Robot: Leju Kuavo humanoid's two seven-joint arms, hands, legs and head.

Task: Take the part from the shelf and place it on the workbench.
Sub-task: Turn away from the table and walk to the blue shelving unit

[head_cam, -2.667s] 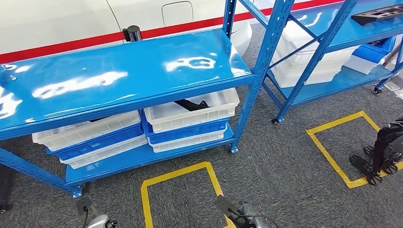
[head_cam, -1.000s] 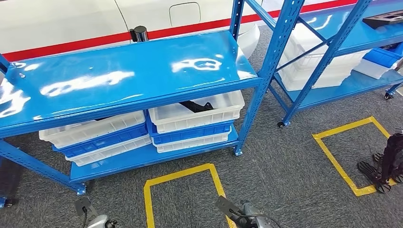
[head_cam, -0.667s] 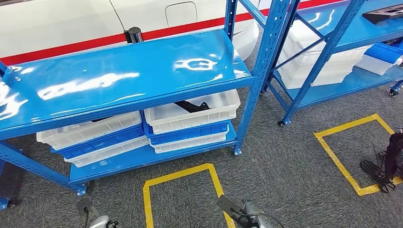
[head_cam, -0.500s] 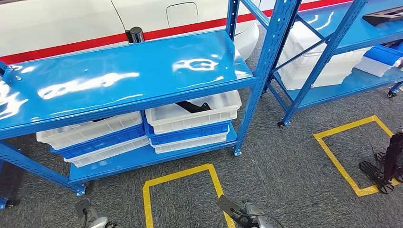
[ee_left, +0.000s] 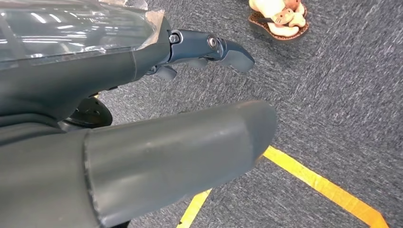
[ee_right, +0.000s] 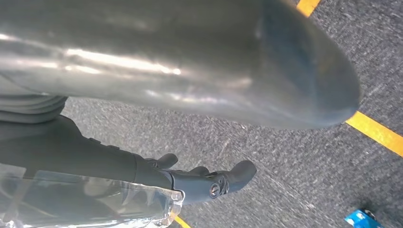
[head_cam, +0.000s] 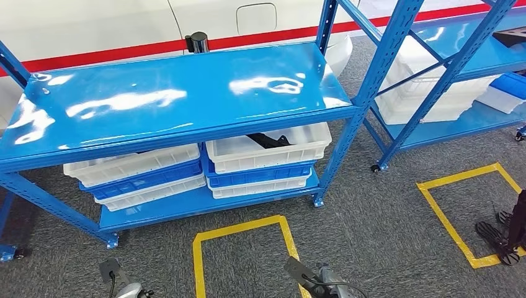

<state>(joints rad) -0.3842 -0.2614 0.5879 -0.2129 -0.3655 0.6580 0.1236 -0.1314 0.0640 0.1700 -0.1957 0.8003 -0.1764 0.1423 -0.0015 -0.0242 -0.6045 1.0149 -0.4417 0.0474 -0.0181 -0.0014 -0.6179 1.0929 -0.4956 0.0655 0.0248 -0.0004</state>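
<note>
Head view: blue shelf [head_cam: 186,105]; lower tier holds stacked white and blue bins. Part [head_cam: 268,141], black, angular, mostly hidden, lies in the upper right white bin [head_cam: 270,152] under the top board. Yellow floor square [head_cam: 245,251] lies before the rack. Advice: stand inside the square, crouch, and reach beneath the board.

Left wrist view: left hand [ee_left: 142,118] over carpet, fingers extended, holding nothing.

Right wrist view: right hand [ee_right: 190,95] likewise loose and empty.
</note>
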